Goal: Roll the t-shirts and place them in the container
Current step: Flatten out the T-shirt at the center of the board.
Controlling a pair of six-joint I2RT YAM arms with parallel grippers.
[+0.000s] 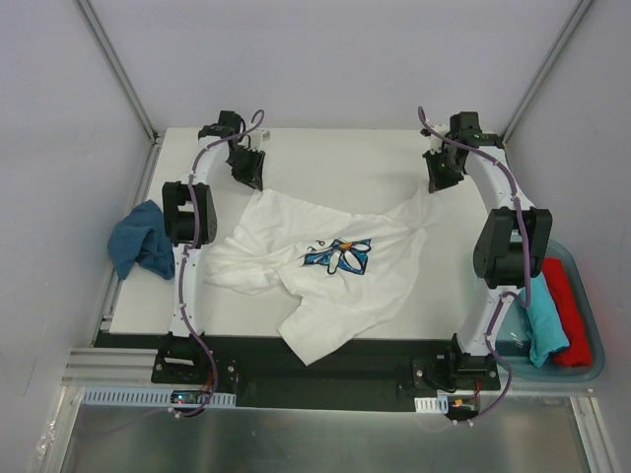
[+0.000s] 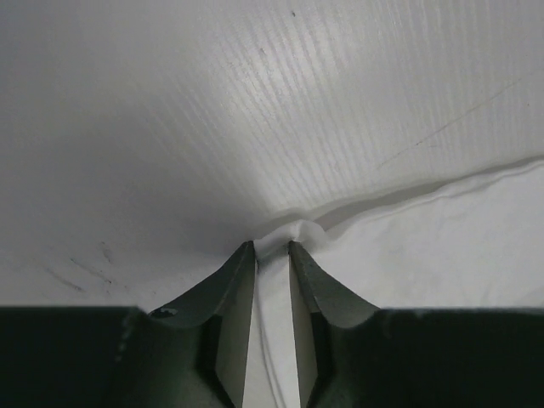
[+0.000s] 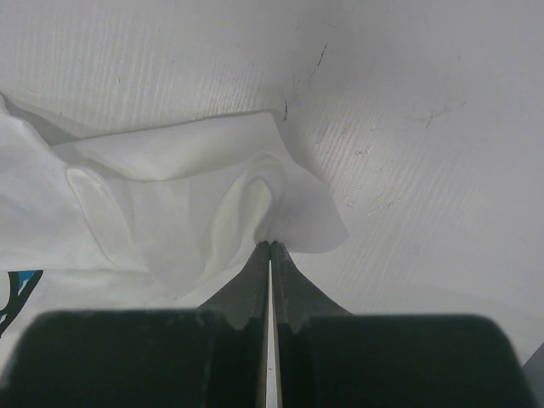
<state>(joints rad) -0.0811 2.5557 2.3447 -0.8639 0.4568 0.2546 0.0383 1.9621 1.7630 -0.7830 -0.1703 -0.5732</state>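
The white t-shirt (image 1: 296,232) lies crumpled across the middle of the table, its daisy print (image 1: 340,255) facing up. My left gripper (image 1: 248,177) is at the shirt's far left corner; in the left wrist view (image 2: 272,248) it is closing on a pinched fold of the white cloth (image 2: 442,238). My right gripper (image 1: 441,175) is at the shirt's far right corner; in the right wrist view (image 3: 270,246) its jaws are closed on a bunched edge of the cloth (image 3: 170,195). The dark blue shirt (image 1: 143,239) lies bunched at the table's left edge. The teal shirt (image 1: 541,322) and red shirt (image 1: 570,310) lie in a bin.
A grey-blue bin (image 1: 595,335) stands off the table's right edge beside the right arm's base. Both arms reach along the table's sides to its far edge. White walls and metal frame posts enclose the table.
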